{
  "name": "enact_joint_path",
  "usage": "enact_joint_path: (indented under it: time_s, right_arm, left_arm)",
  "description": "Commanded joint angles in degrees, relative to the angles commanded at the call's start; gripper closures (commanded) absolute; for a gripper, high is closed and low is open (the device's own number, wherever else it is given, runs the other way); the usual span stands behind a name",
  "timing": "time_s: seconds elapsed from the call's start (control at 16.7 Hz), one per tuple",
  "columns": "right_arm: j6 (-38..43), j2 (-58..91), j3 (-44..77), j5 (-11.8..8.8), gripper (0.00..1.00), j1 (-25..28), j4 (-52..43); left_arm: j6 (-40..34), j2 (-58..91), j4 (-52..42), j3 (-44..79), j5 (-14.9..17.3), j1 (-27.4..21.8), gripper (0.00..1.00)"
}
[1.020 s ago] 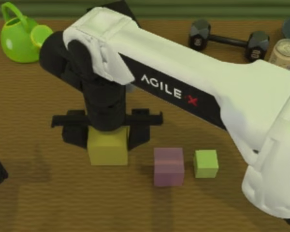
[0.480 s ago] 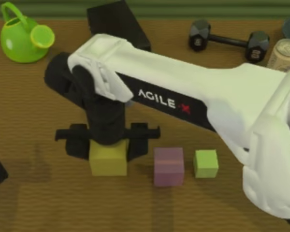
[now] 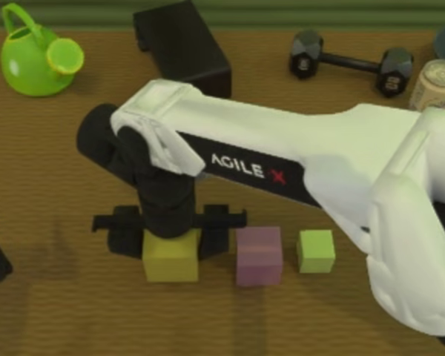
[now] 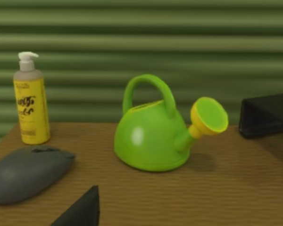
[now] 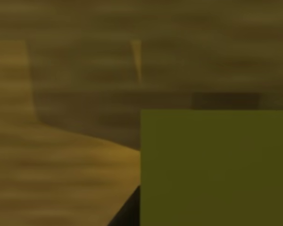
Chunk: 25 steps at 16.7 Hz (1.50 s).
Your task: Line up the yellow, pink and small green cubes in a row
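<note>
Tabletop: yellow cube (image 3: 170, 259) has moved nearer pink cube (image 3: 259, 255).

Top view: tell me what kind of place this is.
Probably a rendered tabletop test scene: a wooden table with unrelated props, a watering can, a dumbbell and three cubes, yellow, pink and green.

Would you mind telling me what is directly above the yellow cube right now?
The right gripper hangs over the yellow cube, its jaws straddling the cube's sides. The black wrist covers the cube's far part, so the contact there cannot be seen. The pink cube sits just beside it.
</note>
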Motion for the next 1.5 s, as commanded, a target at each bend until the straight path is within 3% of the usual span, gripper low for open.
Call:
enact_joint_path:
  time_s: [0.78,1.5]
  right_arm:
    - [0.0,0.0,0.0,0.0,0.02,0.0,0.0]
    - [-0.1,0.1,2.2,-0.2,0.0,0.1,-2.0]
  left_arm:
    - [0.0,0.0,0.0,0.0,0.0,0.0,0.0]
    - [0.0,0.0,0.0,0.0,0.0,0.0,0.0]
